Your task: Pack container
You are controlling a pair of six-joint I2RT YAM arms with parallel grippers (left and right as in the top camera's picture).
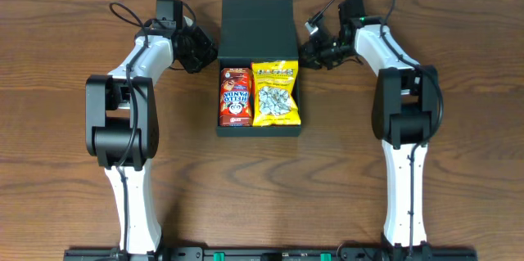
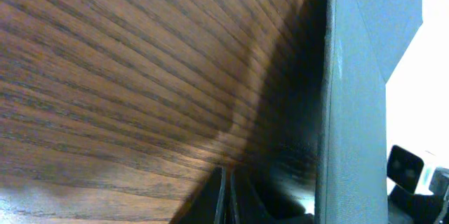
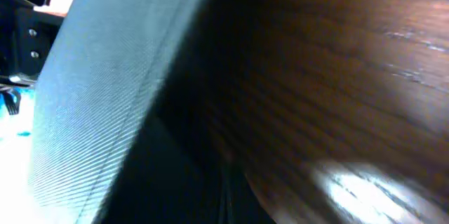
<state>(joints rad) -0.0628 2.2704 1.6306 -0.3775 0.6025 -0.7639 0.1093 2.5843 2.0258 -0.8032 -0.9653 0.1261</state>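
On the wooden table (image 1: pixel 65 48), the left gripper (image 1: pixel 203 48) sits just left of the container (image 1: pixel 258 36), low by its left wall, fingers (image 2: pixel 223 199) pressed together and holding nothing. The container lies mid-table with its lid (image 1: pixel 258 11) folded back at the far end. Inside, a red packet (image 1: pixel 235 96) fills the left half and a yellow packet (image 1: pixel 275 93) the right. Just right of the container, the right gripper (image 1: pixel 316 48) is closed and empty by the right wall; its own view is blurred.
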